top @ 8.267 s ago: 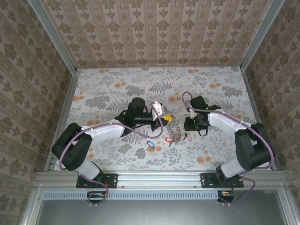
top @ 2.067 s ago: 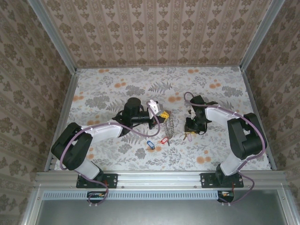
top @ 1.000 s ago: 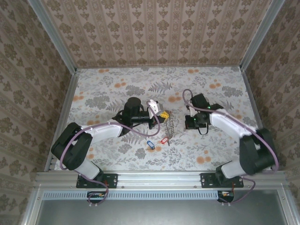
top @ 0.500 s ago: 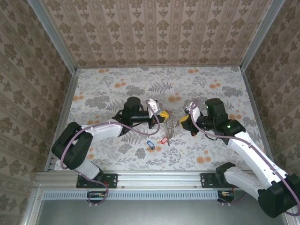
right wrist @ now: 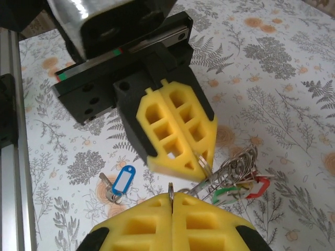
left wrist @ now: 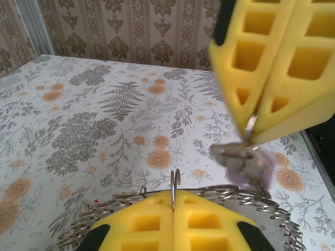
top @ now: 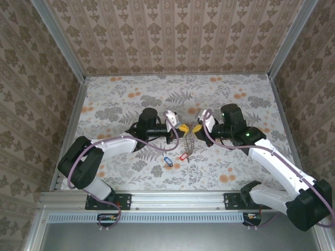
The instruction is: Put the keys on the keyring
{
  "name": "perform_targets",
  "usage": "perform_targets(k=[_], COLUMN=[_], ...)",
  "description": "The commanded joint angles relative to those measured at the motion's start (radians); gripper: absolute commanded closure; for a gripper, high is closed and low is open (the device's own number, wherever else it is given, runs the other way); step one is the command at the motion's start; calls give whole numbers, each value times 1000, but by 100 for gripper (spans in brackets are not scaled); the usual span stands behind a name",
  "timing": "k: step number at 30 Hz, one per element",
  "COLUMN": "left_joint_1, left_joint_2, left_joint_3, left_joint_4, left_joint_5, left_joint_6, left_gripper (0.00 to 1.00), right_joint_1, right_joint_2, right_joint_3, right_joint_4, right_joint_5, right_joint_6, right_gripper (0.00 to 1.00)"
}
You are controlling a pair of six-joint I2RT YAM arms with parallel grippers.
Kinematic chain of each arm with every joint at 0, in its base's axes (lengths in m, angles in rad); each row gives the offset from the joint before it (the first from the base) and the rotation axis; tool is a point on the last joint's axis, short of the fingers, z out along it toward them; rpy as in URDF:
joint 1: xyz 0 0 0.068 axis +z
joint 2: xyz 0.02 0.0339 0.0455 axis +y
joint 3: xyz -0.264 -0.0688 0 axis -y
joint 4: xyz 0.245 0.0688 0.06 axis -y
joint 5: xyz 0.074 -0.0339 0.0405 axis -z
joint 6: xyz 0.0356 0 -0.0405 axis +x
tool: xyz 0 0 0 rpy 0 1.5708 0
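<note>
My left gripper (top: 181, 127) is shut on a wire loop of the keyring (top: 189, 142), a bunch of grey metal rings hanging below it over the table's middle. In the left wrist view the loop (left wrist: 175, 182) stands up between my shut yellow fingers (left wrist: 141, 222), with the ring's coils (left wrist: 233, 191) spread behind. My right gripper (top: 198, 129) is shut on a key with a purple tag (left wrist: 250, 168), held by its small ring (right wrist: 170, 190), tip to tip with the left gripper (right wrist: 201, 163). A blue-tagged key (top: 167, 160) lies on the table, and a red-tagged key (top: 183, 156) hangs on the keyring.
In the right wrist view a green tag (right wrist: 225, 194) and the red tag (right wrist: 259, 184) show beside the hanging bunch (right wrist: 238, 168). Patterned walls and metal rails (top: 65, 52) close in the floral table (top: 125, 94). Both arms reach in from the near edge.
My right arm has swung left and lifted, bringing its key from the table's right side up against the left gripper. The left arm and keyring have stayed put.
</note>
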Motion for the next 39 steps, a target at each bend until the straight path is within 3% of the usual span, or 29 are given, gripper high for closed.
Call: perform_targets(k=[1, 22, 39], left_joint_1=[-8, -26, -36], left_joint_2=[-1, -18, -59], left_joint_3=[44, 54, 23], left_joint_4=[23, -20, 28], left_joint_5=[30, 22, -4], left_joint_6=[25, 65, 85], left_gripper=[100, 100, 100], right_joint_1=[14, 49, 78], right_joint_2=[29, 101, 162], right_joint_3=[39, 83, 139], right_joint_4=[36, 46, -78], right_joint_5=[49, 235, 423], right_joint_6=[-15, 38, 37], right_gripper=[100, 100, 100])
